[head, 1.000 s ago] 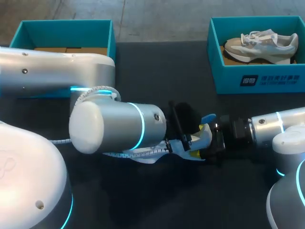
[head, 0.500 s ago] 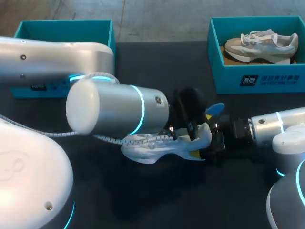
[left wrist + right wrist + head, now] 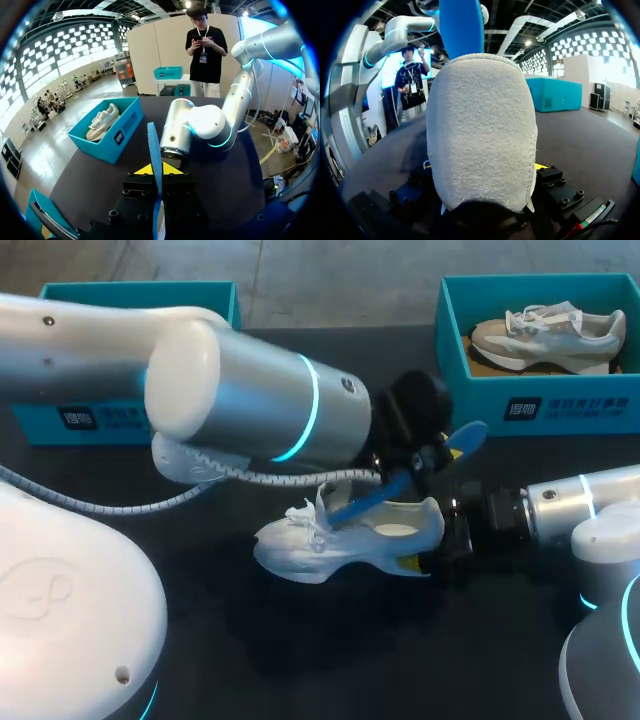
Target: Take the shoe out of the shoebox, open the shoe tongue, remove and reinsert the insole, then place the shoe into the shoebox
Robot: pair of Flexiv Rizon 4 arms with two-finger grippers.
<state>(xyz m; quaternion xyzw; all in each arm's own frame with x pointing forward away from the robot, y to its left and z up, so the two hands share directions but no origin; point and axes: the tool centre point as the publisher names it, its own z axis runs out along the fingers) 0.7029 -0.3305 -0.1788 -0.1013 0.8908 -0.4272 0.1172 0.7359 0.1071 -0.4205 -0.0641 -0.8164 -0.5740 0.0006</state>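
A white shoe (image 3: pixel 330 535) lies on its sole on the black table, toe to the left. My right gripper (image 3: pixel 425 555) is shut on its heel. In the right wrist view the fuzzy white heel (image 3: pixel 480 125) fills the space between the fingers of the gripper (image 3: pixel 482 172). My left gripper (image 3: pixel 425 455) hangs above the heel, shut on a blue insole (image 3: pixel 400 485) that slants down toward the shoe's opening. In the left wrist view the insole (image 3: pixel 154 145) stands edge-on between the yellow tips of that gripper (image 3: pixel 156 170).
A teal shoebox (image 3: pixel 540 405) at the back right holds a second, grey-and-white shoe (image 3: pixel 550 335). Another teal shoebox (image 3: pixel 90 420) stands at the back left, partly behind my left arm. My right arm (image 3: pixel 200 125) lies low along the table's right side.
My left arm has risen and swung back and to the right, drawing the blue insole up out of the shoe. The shoe and the right gripper have stayed put.
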